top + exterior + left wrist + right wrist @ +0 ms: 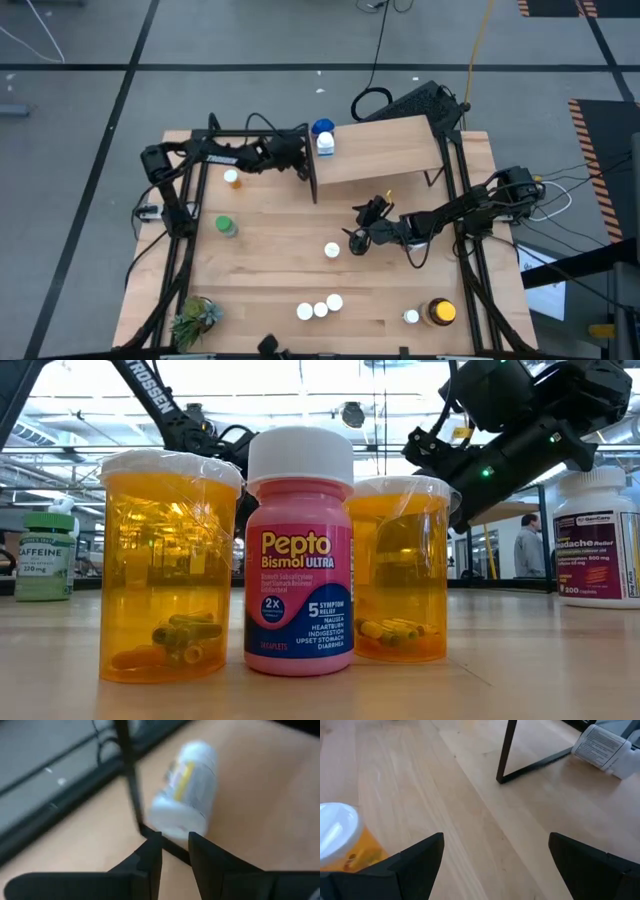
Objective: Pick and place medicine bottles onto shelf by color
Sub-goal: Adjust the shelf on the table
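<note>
Bottle (340,840), white-capped and orange, stands just ahead of the spread right gripper (492,865); likely light, rigid and slick, best gripped across the body. Left gripper (175,852), nearly closed and empty, sits beside a toppled white bottle (185,790) at the shelf (380,150) leg.

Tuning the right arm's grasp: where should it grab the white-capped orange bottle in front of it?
Judging by its pose, grip the orange bottle across its round body, just under the white cap, coming in level from the side. It stands upright, clear of other bottles. The right gripper, beside it, is open wide enough to straddle it.
</note>
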